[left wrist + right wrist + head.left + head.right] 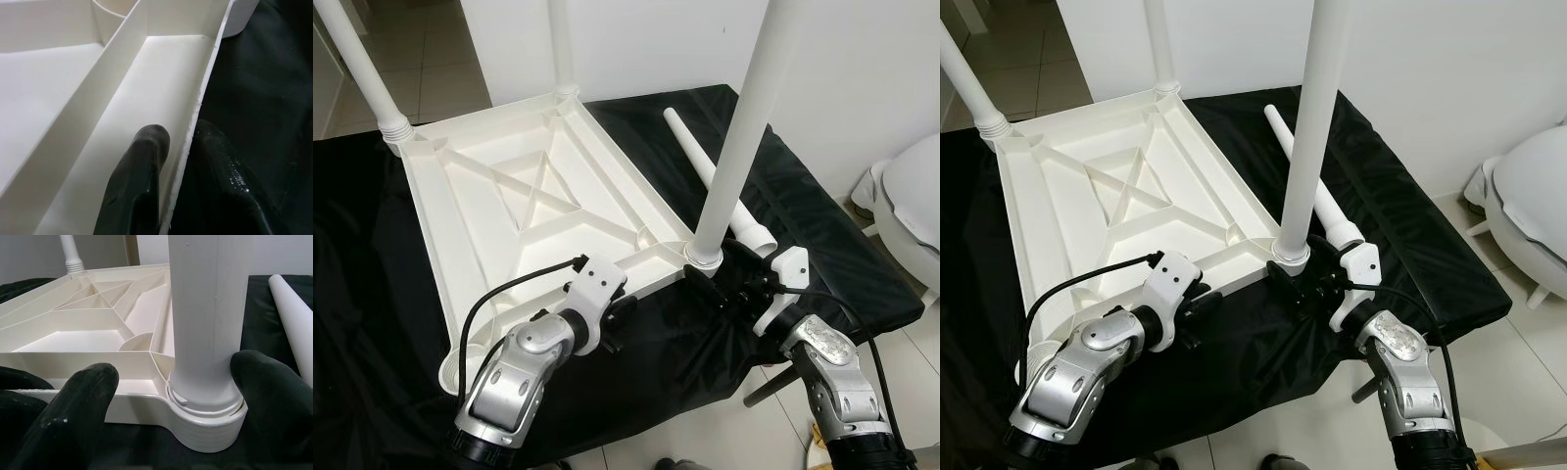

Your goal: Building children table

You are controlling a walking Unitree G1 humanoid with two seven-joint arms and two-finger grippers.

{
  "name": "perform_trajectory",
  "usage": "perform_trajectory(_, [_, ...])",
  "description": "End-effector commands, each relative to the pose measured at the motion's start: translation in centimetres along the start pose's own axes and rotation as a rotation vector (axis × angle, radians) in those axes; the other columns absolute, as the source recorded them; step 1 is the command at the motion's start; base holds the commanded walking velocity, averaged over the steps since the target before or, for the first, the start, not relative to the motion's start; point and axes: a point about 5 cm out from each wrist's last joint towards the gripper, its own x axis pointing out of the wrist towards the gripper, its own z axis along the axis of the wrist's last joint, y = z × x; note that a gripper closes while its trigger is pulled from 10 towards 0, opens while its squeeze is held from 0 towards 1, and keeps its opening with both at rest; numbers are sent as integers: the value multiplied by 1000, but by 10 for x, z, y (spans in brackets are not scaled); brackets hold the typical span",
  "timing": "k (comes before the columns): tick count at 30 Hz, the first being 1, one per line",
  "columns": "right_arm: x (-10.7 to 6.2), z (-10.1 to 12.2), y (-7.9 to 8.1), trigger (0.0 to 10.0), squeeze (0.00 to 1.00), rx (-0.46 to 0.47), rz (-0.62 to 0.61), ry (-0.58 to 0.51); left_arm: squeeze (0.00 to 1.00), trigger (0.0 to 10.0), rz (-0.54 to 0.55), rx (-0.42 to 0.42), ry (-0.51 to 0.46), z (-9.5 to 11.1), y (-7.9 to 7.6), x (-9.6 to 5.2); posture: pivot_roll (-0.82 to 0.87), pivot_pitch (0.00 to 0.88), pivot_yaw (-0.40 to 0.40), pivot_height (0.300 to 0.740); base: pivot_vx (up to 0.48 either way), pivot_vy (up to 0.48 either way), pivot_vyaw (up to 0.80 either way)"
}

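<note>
The left gripper point(178, 161) is pinching the near rim of the upturned tabletop point(480, 186), which is lying on a black cloth point(372, 294). The right gripper point(195, 382) is straddling the near corner leg point(744, 127), fingers spread. 1 loose leg point(710, 171) is lying beside it.

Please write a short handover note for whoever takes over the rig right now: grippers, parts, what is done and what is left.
Left gripper: shut on the near rim of the upturned tabletop, one finger inside the rim, one outside.
Right gripper: open around the base of the near-right leg, one finger touching it, not clamped.
Parts: the tabletop lies underside up on the black cloth. Three legs stand in corner sockets. A loose leg lies on the cloth to the right.
Done: three legs in place.
Left: fit the loose leg into the empty near-left socket, then presumably turn the table upright.
</note>
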Motion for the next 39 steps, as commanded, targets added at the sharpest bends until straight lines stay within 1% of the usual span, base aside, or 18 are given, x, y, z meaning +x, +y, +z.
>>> perform_trajectory(1, [0, -1, 5, 10000, 0, 1, 14, -1, 0, 10000, 140, -21, 87, -14, 4, 4, -57, 134, 46, 740, 0, 0, 0])
perform_trajectory(5, [0, -1, 5, 10000, 0, 1, 11, -2, 0, 10000, 157, -35, 88, -15, 6, 4, -57, 134, 47, 740, 0, 0, 0])
perform_trajectory(8, [-1, -2, 5, 10000, 0, 6, 4, -3, 0, 10000, 145, -60, 61, -12, 5, 5, -52, 137, 46, 740, 0, 0, 0])
perform_trajectory(9, [0, -2, 6, 10000, 0, 7, 3, -4, 1000, 10000, 134, -63, 50, -12, 4, 5, -53, 137, 47, 740, 0, 0, 0])
perform_trajectory(14, [1, -2, 6, 10000, 0, 8, 2, -5, 1000, 10000, 109, -60, 38, -10, 3, 5, -53, 138, 49, 740, 0, 0, 0])
perform_trajectory(15, [1, -1, 5, 10000, 0, 6, -1, -8, 1000, 10000, 85, -32, 24, -6, 0, 5, -53, 140, 49, 740, 0, 0, 0])
perform_trajectory(17, [1, -1, 5, 10000, 0, 6, -1, -8, 1000, 10000, 85, -32, 24, -6, 0, 5, -53, 140, 49, 740, 0, 0, 0])
perform_trajectory(18, [1, -1, 5, 10000, 0, 6, -2, -9, 0, 10000, 68, -18, 10, -3, -2, 5, -54, 141, 49, 740, 0, 0, 0])
perform_trajectory(23, [0, -2, 6, 10000, 0, 13, -12, -9, 0, 10000, -26, 31, -106, 15, -7, -3, -53, 141, 48, 740, 0, 0, 0])
perform_trajectory(24, [0, -2, 6, 10000, 0, 13, -12, -9, 0, 10000, -26, 31, -106, 15, -7, -3, -53, 141, 48, 740, 0, 0, 0])
perform_trajectory(29, [1, -2, 8, 10000, 0, 21, -34, -22, 0, 10000, -109, 31, -204, 30, -10, -14, -54, 141, 47, 740, 0, 0, 0])
perform_trajectory(31, [1, -2, 9, 10000, 0, 27, -38, -25, 0, 10000, -123, 37, -235, 34, -10, -16, -54, 141, 44, 740, 0, 0, 0])
perform_trajectory(33, [1, -3, 9, 10000, 0, 30, -42, -25, 0, 10000, -111, 33, -257, 38, -9, -17, -56, 141, 42, 740, 0, 0, 0])
perform_trajectory(35, [1, -3, 9, 10000, 0, 30, -42, -25, 0, 10000, -111, 33, -257, 38, -9, -17, -56, 141, 42, 740, 0, 0, 0])
perform_trajectory(36, [1, -3, 10, 10000, 0, 33, -49, -26, 0, 10000, -82, 32, -264, 40, -5, -16, -55, 140, 41, 740, 0, 0, 0])
perform_trajectory(37, [1, -3, 10, 10000, 0, 33, -49, -26, 0, 10000, -82, 32, -264, 40, -5, -16, -55, 140, 41, 740, 0, 0, 0])
perform_trajectory(39, [1, -4, 12, 10000, 0, 40, -70, -31, 0, 10000, 10, 16, -270, 44, 6, -13, -55, 138, 39, 740, 0, 0, 0])
